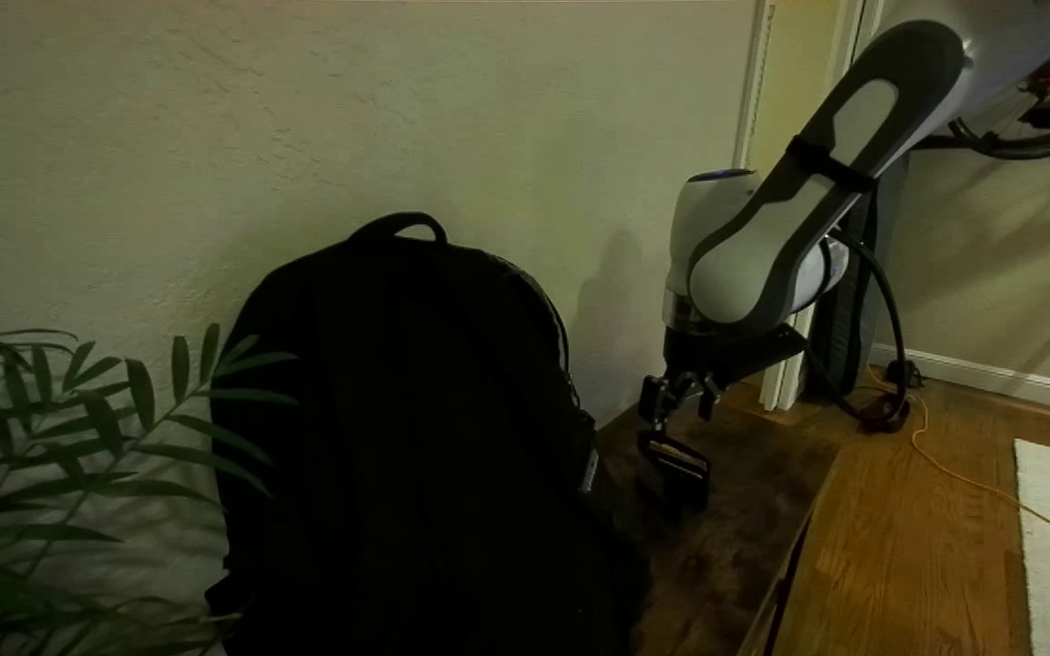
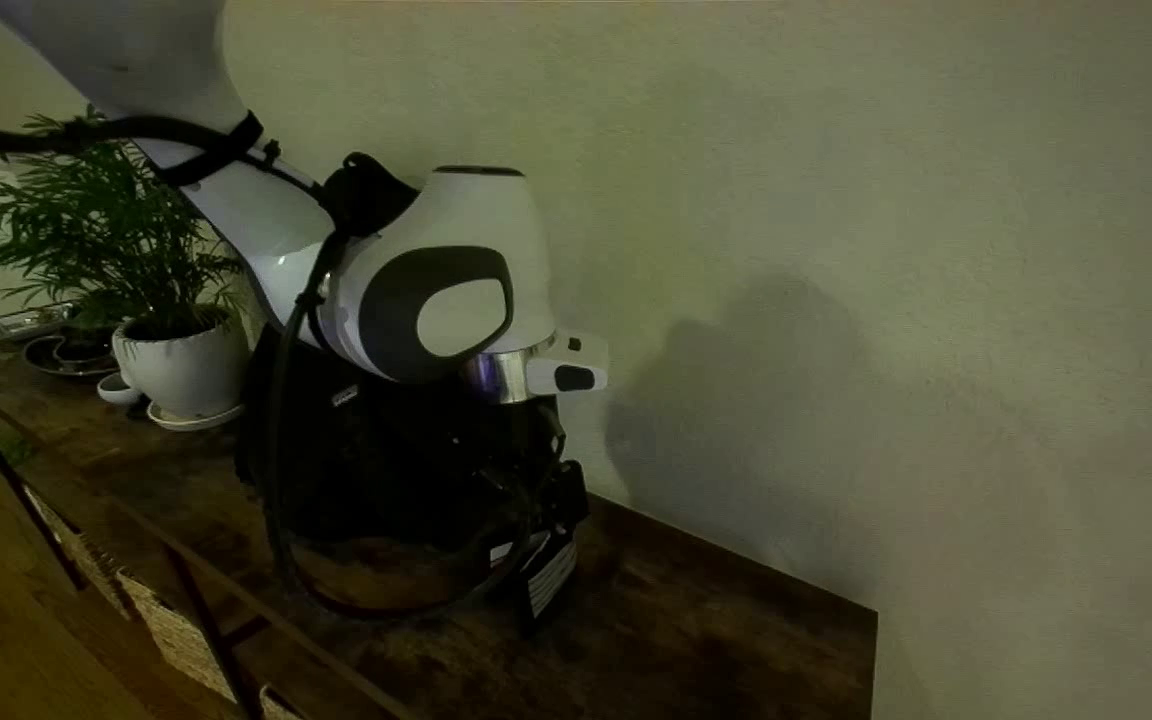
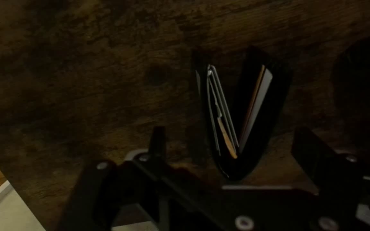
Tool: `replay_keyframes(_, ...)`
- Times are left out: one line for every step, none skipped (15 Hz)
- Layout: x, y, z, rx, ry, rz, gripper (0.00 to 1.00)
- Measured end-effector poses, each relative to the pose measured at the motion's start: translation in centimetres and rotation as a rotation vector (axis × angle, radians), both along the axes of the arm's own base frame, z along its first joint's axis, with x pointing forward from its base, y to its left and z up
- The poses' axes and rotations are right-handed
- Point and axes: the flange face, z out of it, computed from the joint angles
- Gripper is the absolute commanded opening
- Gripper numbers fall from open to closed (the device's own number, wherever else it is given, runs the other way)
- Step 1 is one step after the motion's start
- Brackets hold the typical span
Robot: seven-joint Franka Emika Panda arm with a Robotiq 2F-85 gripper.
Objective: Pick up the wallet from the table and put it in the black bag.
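A plain wall [image 1: 215,137] backs the scene on the far side, and the desk [image 2: 716,640], with its dark, mottled brown top, runs along it. The only arm [image 1: 789,219] reaches in over that top, from the right in an exterior view. Left of its lower end there, the black bag [image 1: 416,437] stands upright; the cloth is too dark to tell whether its mouth is unzipped. A potted plant [image 2: 181,360] sits to the left of the bag in both exterior views.

The claw [image 3: 228,138] points down, its fingers [image 3: 157,144] spread wide and pinching nothing. Just below it the wallet [image 3: 268,109] stands on edge on the desk, parted in a V.

The next move probably hangs on how these two line up. In the wrist view the wallet lies between the fingers, one to its left and one to its right. Its long axis runs near to far, fold at the near end, flaps spreading toward the far. Closing should therefore press the V together, with little turning needed. Whether the tips have reached the level of the flaps I cannot tell; some lowering seems likely. The cards [image 3: 224,109] showing along its upper edge might slip as the flaps meet.
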Motion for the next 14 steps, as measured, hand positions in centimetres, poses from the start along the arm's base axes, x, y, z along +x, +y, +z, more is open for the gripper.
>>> replay_keyframes(0.1, 0.0, -0.1, 0.000, 0.000, 0.001, 1.00)
replay_keyframes(0.1, 0.0, -0.1, 0.000, 0.000, 0.002, 1.00)
replay_keyframes(0.2, 0.0, -0.2, -0.001, -0.001, 0.002, 1.00)
replay_keyframes(0.2, 0.0, -0.2, -0.001, -0.001, 0.002, 1.00)
replay_keyframes(0.2, 0.0, -0.1, -0.001, -0.002, 0.002, 1.00)
replay_keyframes(0.3, 0.0, -0.1, -0.001, -0.002, 0.002, 1.00)
replay_keyframes(0.3, 0.0, -0.1, -0.001, -0.002, 0.002, 1.00)
replay_keyframes(0.3, 0.0, -0.1, -0.001, -0.002, 0.002, 1.00)
replay_keyframes(0.3, 0.1, -0.1, -0.001, -0.002, 0.003, 1.00)
replay_keyframes(0.3, 0.2, -0.2, 0.001, -0.003, 0.005, 1.00)
replay_keyframes(0.4, 0.4, -0.3, 0.003, -0.002, 0.008, 1.00)
replay_keyframes(0.6, 0.7, -0.3, 0.007, -0.002, 0.012, 1.00)
replay_keyframes(0.8, 1.0, -0.4, 0.012, -0.001, 0.018, 1.00)
replay_keyframes(0.9, 1.3, -0.3, 0.018, 0.002, 0.022, 1.00)
